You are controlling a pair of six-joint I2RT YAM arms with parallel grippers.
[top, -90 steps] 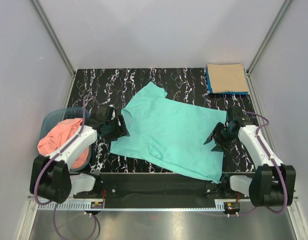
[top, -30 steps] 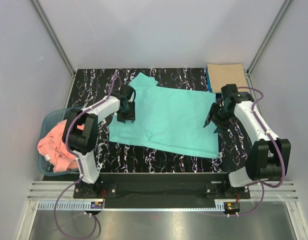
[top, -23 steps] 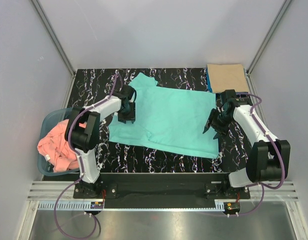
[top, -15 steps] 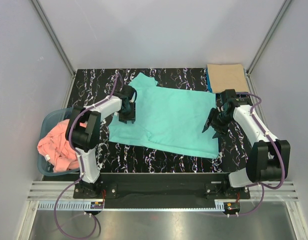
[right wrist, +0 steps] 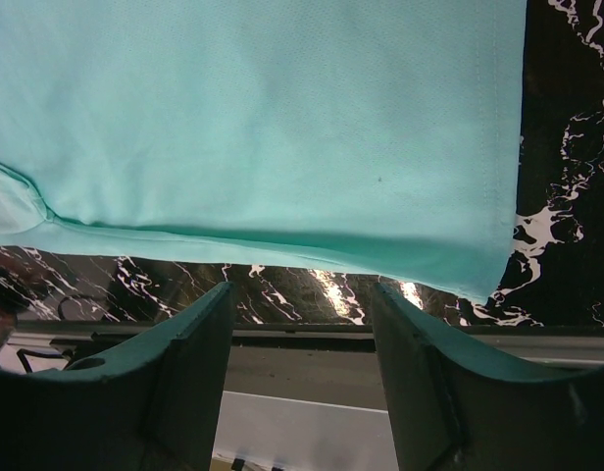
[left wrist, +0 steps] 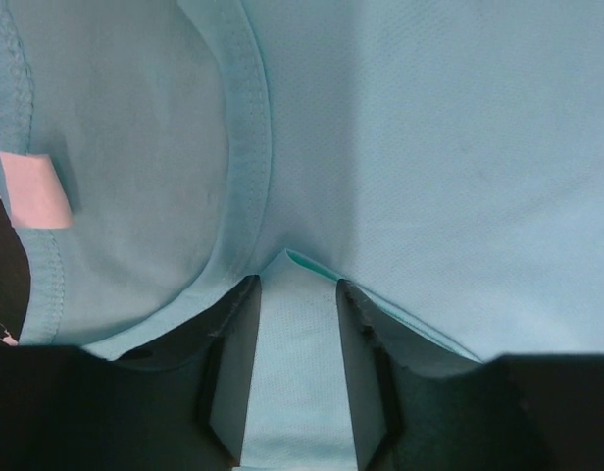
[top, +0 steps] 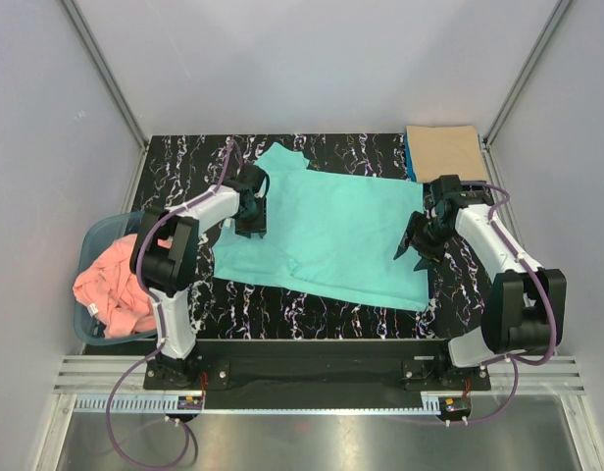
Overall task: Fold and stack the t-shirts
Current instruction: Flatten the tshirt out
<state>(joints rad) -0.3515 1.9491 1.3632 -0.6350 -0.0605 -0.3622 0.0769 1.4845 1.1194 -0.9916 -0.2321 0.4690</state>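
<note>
Left wrist view: left fingers (left wrist: 233, 378) straddle a bunched fold of the turquoise t-shirt (left wrist: 429, 147) beside its collar (left wrist: 248, 128); grip cannot be told. Right fingers (right wrist: 184, 373) stand wide, empty, above the hem (right wrist: 498, 147). The shirt lies spread mid-desk (top: 361, 152).

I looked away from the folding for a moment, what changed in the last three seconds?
The turquoise-green shirt slid away from the arms and now lies flatter. Both arms reached farther out: the left pincer sits at the collar, the right pincer hangs open by the hem. The salmon pink shirt in the basket and the folded tan-beige shirt stayed put.
</note>
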